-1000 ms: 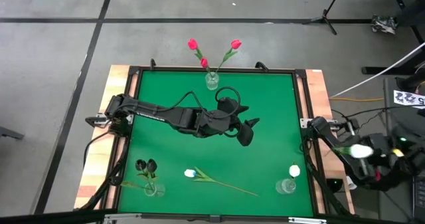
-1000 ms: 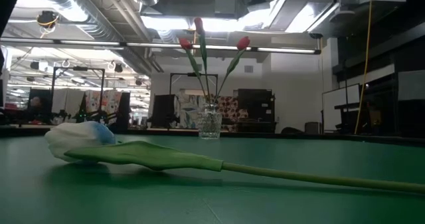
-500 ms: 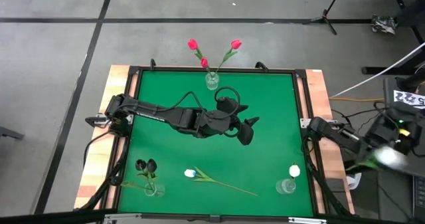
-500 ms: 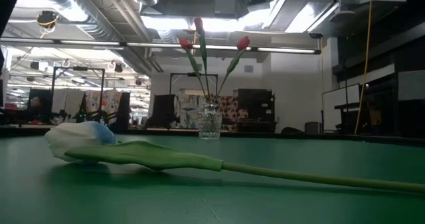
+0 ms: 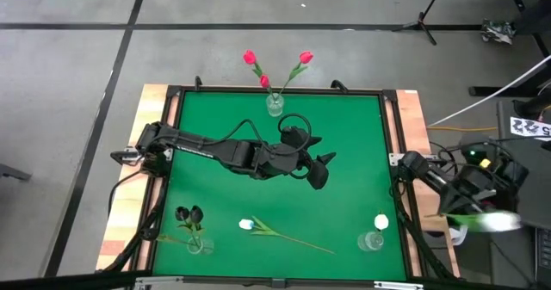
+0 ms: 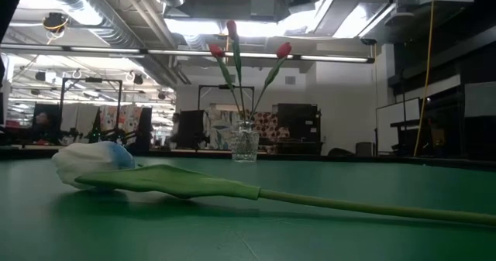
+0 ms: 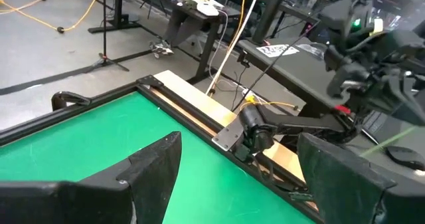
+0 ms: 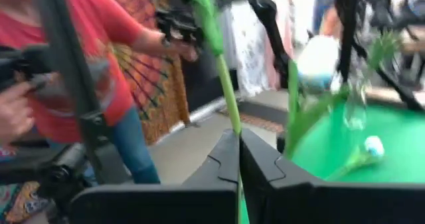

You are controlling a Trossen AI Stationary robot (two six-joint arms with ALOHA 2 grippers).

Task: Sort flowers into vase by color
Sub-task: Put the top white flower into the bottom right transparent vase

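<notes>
Off the table's right edge, right gripper (image 8: 238,159) clenches a flower stem (image 8: 226,84); left gripper (image 7: 239,177) released.

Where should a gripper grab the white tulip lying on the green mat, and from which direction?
Grip the white tulip on its thin bare stem, past the leaves, coming straight down from above. It lies flat on the green mat, so the fingers should straddle the stem crosswise. The stem is rigid and narrow; the head looks soft and easily crushed. The left gripper is probably nearest.
</notes>
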